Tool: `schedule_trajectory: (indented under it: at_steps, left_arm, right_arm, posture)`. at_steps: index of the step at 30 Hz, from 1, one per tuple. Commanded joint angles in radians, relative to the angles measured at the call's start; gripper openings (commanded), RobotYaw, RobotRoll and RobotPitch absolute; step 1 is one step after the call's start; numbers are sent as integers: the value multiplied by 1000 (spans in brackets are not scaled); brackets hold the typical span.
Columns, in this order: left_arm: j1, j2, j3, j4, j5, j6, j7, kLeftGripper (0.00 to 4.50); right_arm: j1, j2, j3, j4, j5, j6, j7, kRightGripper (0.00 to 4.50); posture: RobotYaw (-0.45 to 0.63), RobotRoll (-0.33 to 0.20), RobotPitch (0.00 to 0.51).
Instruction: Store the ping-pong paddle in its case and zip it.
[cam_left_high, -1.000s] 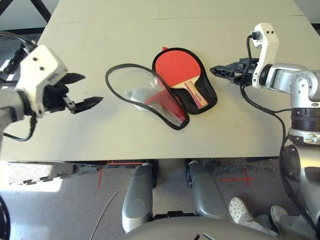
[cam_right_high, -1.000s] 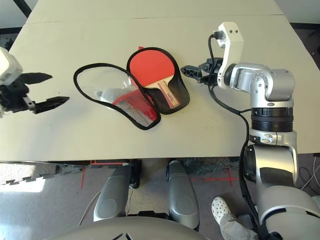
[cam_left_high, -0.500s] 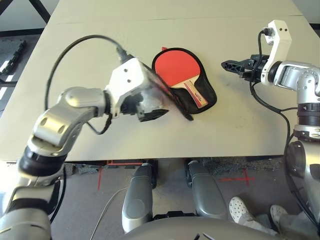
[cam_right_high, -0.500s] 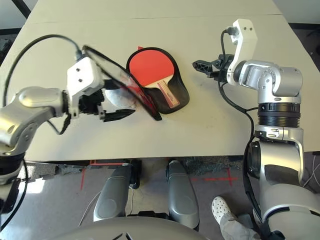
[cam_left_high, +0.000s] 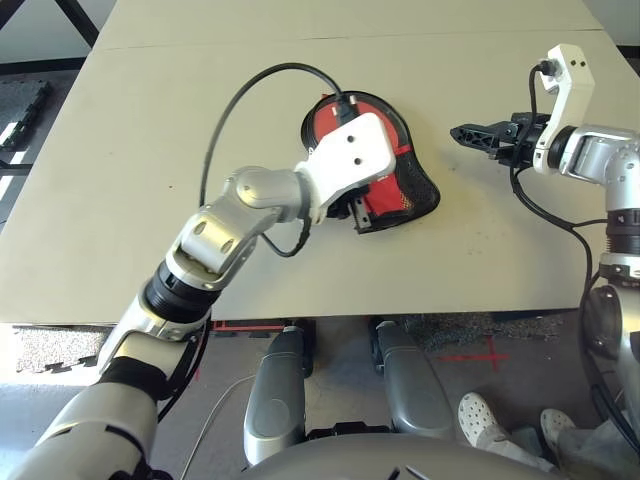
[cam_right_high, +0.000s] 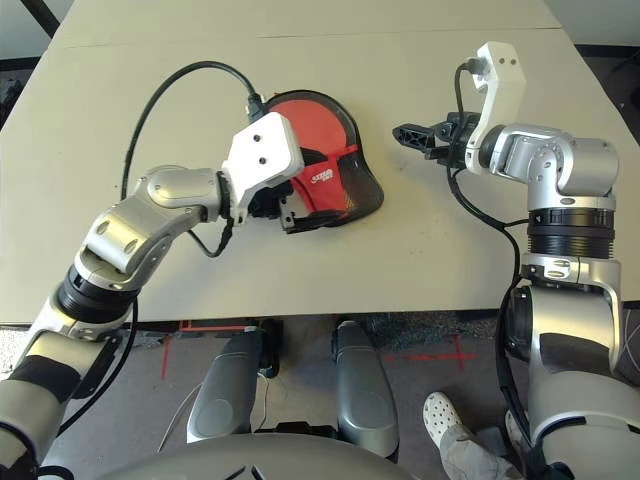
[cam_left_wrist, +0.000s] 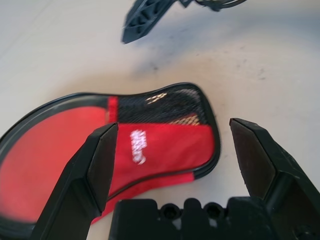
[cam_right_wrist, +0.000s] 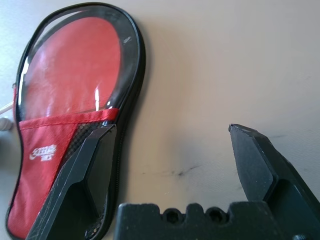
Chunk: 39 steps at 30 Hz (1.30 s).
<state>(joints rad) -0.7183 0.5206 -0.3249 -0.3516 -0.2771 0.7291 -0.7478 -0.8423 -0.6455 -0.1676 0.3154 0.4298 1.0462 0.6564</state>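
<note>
Nearest me, the robot's left gripper (cam_left_wrist: 172, 165) hangs low over the narrow handle end of the red paddle-shaped fabric case (cam_right_high: 330, 190), its two black fingers spread wide with nothing between them. I judge it sits there because the lid has just been laid flat and the hand is free to press or steady it. The case lies closed over on the pale table (cam_left_high: 150, 150), its black mesh pocket (cam_left_wrist: 170, 105) and white logo (cam_left_wrist: 137, 146) facing up. The round red ping-pong paddle (cam_right_wrist: 72, 67) shows through the clear plastic panel (cam_right_wrist: 100, 45), so it is inside. The black zipper edging looks unzipped, though I cannot be sure. Farther off, the right gripper (cam_left_high: 475, 133) waits beside the case, apart from it, fingers open and empty, probably ready for the zip.
</note>
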Motion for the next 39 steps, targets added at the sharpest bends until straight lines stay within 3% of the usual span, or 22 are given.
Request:
schedule_trajectory:
  at_steps: [1,11,29,38,39]
  left_arm:
    - [29,45,23,-32,-7,12,-34,4500]
    - [63,95,69,-62,-18,32,-46,4500]
    - [70,87,76,-72,-13,40,-41,4500]
    - [67,80,68,-63,-10,37,-41,4500]
    - [67,79,68,-62,-10,37,-41,4500]
  right_arm:
    - [24,-1,27,-12,17,22,40,4473]
    - [43,49,104,-7,18,43,90,4473]
    - [38,171,171,4,26,118,98,4473]
    - [29,189,197,13,22,190,89,4473]
    - [28,189,198,16,20,201,85,4241]
  posture:
    - [90,0,252]
    - [110,0,253]
    - [131,0,244]
    - [122,0,249]
    - [122,0,249]
